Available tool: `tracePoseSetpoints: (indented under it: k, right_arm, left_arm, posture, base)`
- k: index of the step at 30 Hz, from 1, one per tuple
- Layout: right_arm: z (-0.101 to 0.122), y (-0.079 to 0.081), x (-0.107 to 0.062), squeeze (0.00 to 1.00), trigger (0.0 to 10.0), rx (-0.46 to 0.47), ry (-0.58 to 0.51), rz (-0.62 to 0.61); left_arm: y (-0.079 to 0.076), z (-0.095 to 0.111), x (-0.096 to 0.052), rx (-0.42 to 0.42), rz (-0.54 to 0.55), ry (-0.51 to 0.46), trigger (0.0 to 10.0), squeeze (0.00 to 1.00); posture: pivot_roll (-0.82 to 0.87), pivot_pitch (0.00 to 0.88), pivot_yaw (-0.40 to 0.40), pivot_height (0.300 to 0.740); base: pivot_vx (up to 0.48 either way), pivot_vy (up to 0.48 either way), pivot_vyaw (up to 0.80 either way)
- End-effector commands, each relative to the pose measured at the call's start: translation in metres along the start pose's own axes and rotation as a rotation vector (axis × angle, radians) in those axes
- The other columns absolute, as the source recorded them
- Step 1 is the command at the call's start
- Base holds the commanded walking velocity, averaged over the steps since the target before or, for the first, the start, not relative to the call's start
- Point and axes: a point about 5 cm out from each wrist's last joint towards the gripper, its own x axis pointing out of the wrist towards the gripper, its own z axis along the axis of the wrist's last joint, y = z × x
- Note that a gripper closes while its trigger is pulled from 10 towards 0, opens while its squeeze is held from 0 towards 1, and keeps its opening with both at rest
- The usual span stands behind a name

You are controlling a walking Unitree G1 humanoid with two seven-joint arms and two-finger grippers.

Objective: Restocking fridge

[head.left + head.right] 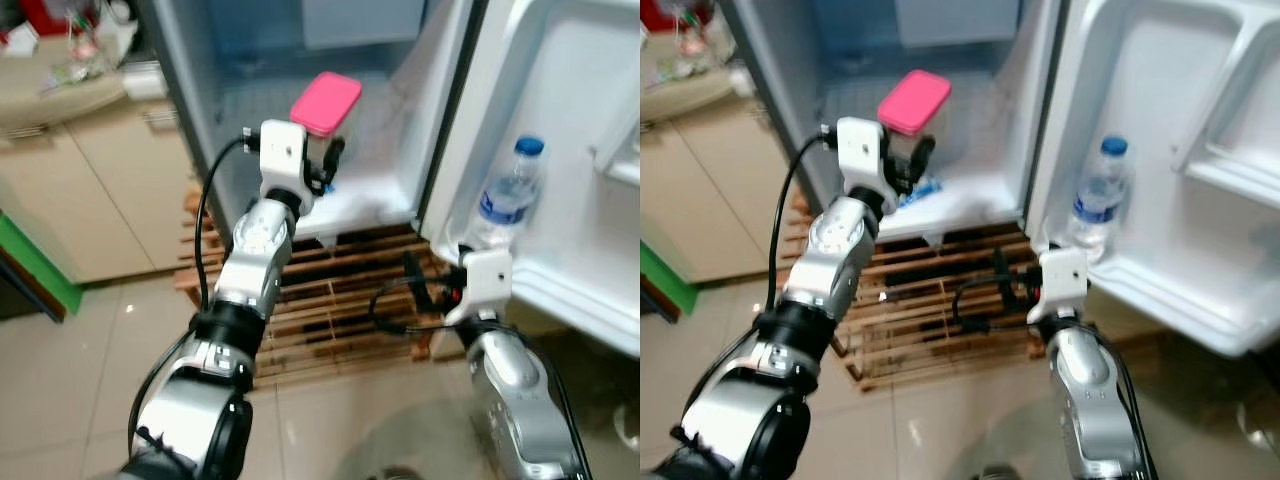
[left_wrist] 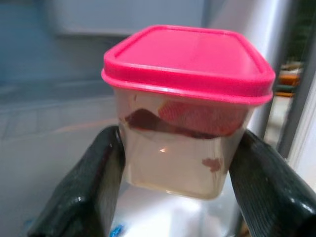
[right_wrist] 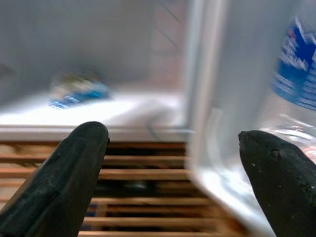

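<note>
A clear tub with a pink lid point(image 1: 326, 102) and dark red food inside is held up before the open fridge's lower compartment point(image 1: 375, 190). My left gripper point(image 2: 180, 165) is shut on the tub, one black finger point(image 2: 94, 187) on each side wall. A water bottle point(image 1: 510, 195) with a blue cap stands in the door's bottom shelf point(image 1: 565, 285). My right gripper point(image 3: 173, 163) hangs open and low by the foot of the door, close to that bottle point(image 3: 296, 69), with nothing between its fingers.
A small blue packet point(image 3: 79, 91) lies on the fridge floor near the front edge. A wooden slatted pallet point(image 1: 330, 300) sits under the fridge. Beige cabinets point(image 1: 90, 190) stand to the left, and the open door point(image 1: 570, 90) bounds the right side.
</note>
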Motion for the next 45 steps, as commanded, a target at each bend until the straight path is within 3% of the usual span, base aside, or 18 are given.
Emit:
tracePoseSetpoints:
  k: [1,6,13,17,21,27,35,36,37,40,45]
  right_arm:
    - [0.012,0.013,0.002,0.0,10.0,0.022,-0.052,0.045]
    - [0.022,0.02,0.003,0.0,10.0,0.006,-0.074,0.062]
    - [0.023,0.025,0.001,0.0,10.0,0.025,-0.074,0.084]
    - [0.024,0.032,0.0,0.0,10.0,0.035,-0.069,0.107]
    - [0.024,0.037,-0.001,0.0,10.0,0.038,-0.065,0.124]
    - [0.024,0.052,-0.011,0.0,10.0,0.044,-0.059,0.155]
    - [0.024,0.052,-0.011,0.0,10.0,0.044,-0.059,0.155]
    - [0.025,0.055,-0.013,0.0,10.0,0.046,-0.058,0.156]
    - [0.023,0.062,-0.026,0.0,10.0,0.064,-0.041,0.146]
    - [0.019,0.073,-0.05,0.0,10.0,0.1,-0.004,0.119]
    - [0.015,0.073,-0.064,0.0,10.0,0.116,0.038,0.088]
  left_arm:
    - [0.025,0.011,-0.004,0.043,0.074,-0.044,10.0,0.0]
    - [0.046,0.013,-0.013,0.074,0.142,-0.025,10.0,0.0]
    - [0.059,0.017,-0.023,0.103,0.181,-0.024,10.0,0.0]
    - [0.072,0.018,-0.014,0.113,0.285,-0.007,10.0,0.0]
    - [0.068,0.023,-0.001,0.11,0.322,-0.012,10.0,0.0]
    - [0.043,0.035,0.026,0.082,0.272,-0.015,10.0,0.0]
    - [0.043,0.035,0.026,0.082,0.272,-0.015,10.0,0.0]
    - [0.041,0.037,0.027,0.082,0.267,-0.021,10.0,0.0]
    - [0.046,0.047,0.033,0.075,0.311,-0.029,10.0,0.0]
    - [0.06,0.07,0.041,0.063,0.41,-0.056,10.0,0.0]
    - [0.08,0.089,0.04,0.099,0.511,-0.106,10.0,0.0]
  posture:
    - [-0.18,0.018,0.062,0.74]
    - [-0.18,0.028,0.068,0.74]
    - [-0.17,0.033,0.066,0.74]
    - [-0.16,0.041,0.059,0.74]
    - [-0.16,0.052,0.057,0.74]
    - [-0.21,0.114,0.079,0.74]
    - [-0.21,0.114,0.079,0.74]
    - [-0.21,0.121,0.084,0.74]
    - [-0.27,0.219,0.131,0.74]
    - [-0.28,0.242,0.143,0.74]
    - [-0.31,0.279,0.154,0.74]
  base:
    - [0.446,0.0,0.0]
    - [0.332,0.0,0.0]
    - [0.0,0.0,0.0]
    - [0.0,0.0,0.0]
    - [0.0,0.0,0.0]
    - [0.0,0.0,0.0]
    - [0.0,0.0,0.0]
    - [0.0,0.0,0.0]
    - [0.0,0.0,0.0]
    - [0.0,0.0,0.0]
    - [0.0,0.0,0.0]
